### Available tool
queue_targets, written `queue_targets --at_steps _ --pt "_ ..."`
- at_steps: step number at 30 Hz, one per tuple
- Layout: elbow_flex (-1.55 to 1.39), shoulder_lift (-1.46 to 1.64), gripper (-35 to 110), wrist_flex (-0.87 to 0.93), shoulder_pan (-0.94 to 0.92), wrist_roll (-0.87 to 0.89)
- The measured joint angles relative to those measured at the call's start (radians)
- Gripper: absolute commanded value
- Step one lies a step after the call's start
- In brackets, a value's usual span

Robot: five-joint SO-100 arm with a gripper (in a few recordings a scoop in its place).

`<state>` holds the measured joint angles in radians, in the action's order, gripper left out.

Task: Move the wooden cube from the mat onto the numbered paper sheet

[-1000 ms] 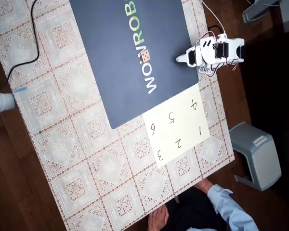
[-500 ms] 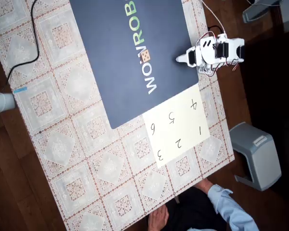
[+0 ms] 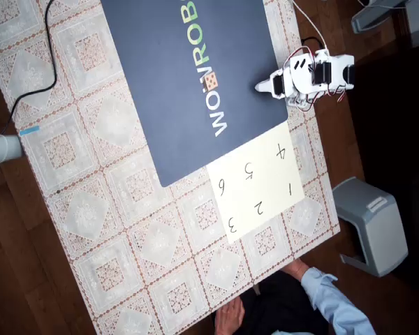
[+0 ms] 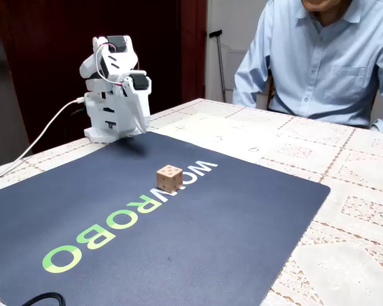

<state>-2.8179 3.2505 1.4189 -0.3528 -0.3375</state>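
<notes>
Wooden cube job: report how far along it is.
Nothing is done: the wooden cube sits on the mat, on its lettering. Nothing is in hand; the arm is folded at the mat's edge, away from the cube. Picking it up and placing it on the numbered paper sheet remain.

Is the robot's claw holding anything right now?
No, nothing is held. The cube sits alone on the mat, apart from the folded arm's claw.

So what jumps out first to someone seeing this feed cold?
The big navy mat with its WOWROBO lettering, and the wooden cube sitting alone on that lettering. Next, the white arm folded up at the mat's edge, apart from the cube, and the numbered paper sheet lying beside the mat's corner.
</notes>
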Motion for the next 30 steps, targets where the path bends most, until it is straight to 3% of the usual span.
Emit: queue_targets --at_steps 14,20,21,23,27,30 --pt "0.0 0.0 2 0.0 -0.018 0.003" --pt "-0.003 -0.141 1 -0.057 -0.058 -0.032" --pt "-0.003 -0.169 1 -0.067 -0.072 -0.063" --pt "0.04 -0.236 21 -0.029 -0.075 -0.179" --pt "0.179 -0.397 24 0.124 -0.069 -0.545" --pt "0.198 -0.488 23 0.138 -0.098 -0.65"
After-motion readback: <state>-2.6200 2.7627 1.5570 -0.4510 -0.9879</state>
